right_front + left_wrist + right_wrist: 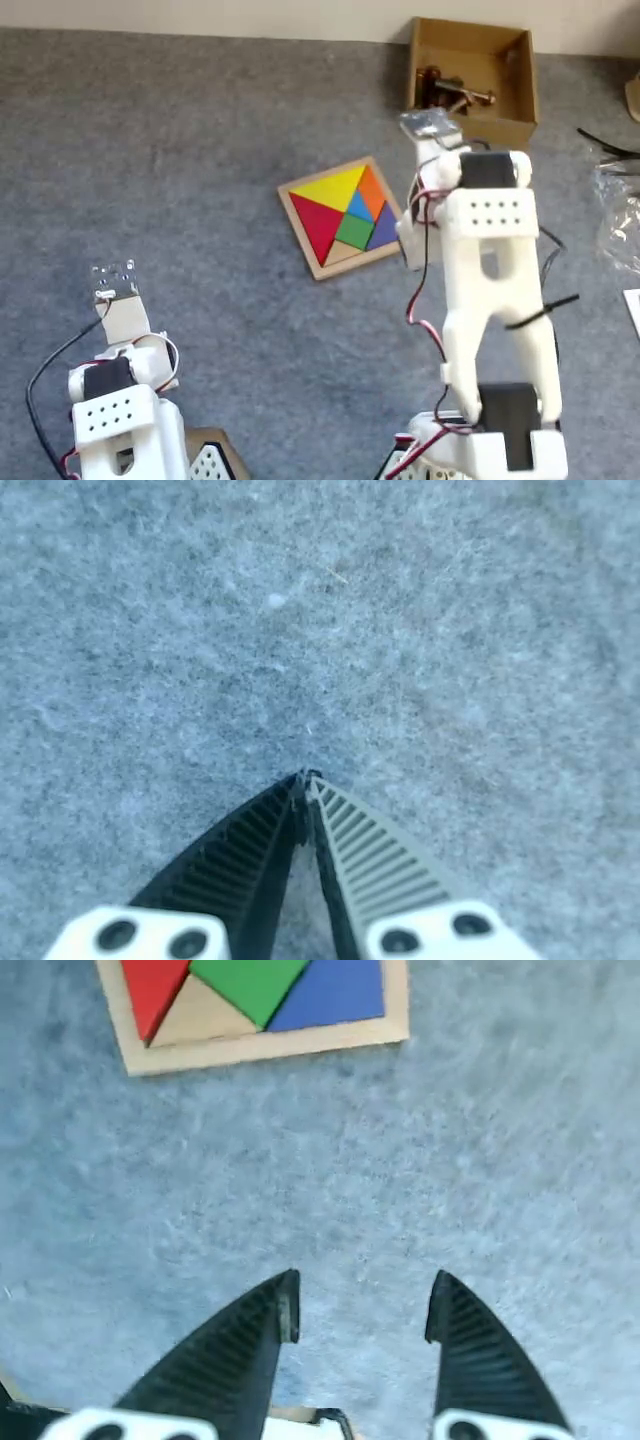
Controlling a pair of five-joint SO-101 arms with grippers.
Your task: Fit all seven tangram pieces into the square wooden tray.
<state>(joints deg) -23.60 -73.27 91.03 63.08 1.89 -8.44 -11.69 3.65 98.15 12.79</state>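
Over the surface, high view: grey felt-like surface (180,170) runs edge to edge, with a pale strip (200,15) along its far side.
Tray, high view: the square wooden tray (299,233) lies flat near the middle, turned corner-on.
Pieces, high view: the tangram pieces (328,190) sit inside the tray, packed edge to edge: yellow, red, orange, light blue, green and dark blue.
Near edge of tray, high view: a wood-coloured triangle (345,253) lies there; whether it is a piece or bare tray floor, I cannot tell.
Box, high view: an open cardboard box (523,80) sits at the far edge beyond the tray, with brownish objects (455,92) inside.
Arms, high view: the right arm (490,250) stands extended just beside the tray's right corner. The left arm (115,410) is at the near left, well apart from the tray.
Right edge, high view: black cables (605,140) and clear plastic (622,225).
Left wrist view: the left jaws are clenched, tips touching, nothing between them, grey surface beneath.
Right wrist view: the right jaws are released, gap wide, holding nothing. They are over grey surface, and the tray's edge with red, green and blue pieces lies beyond the tips, apart from them.
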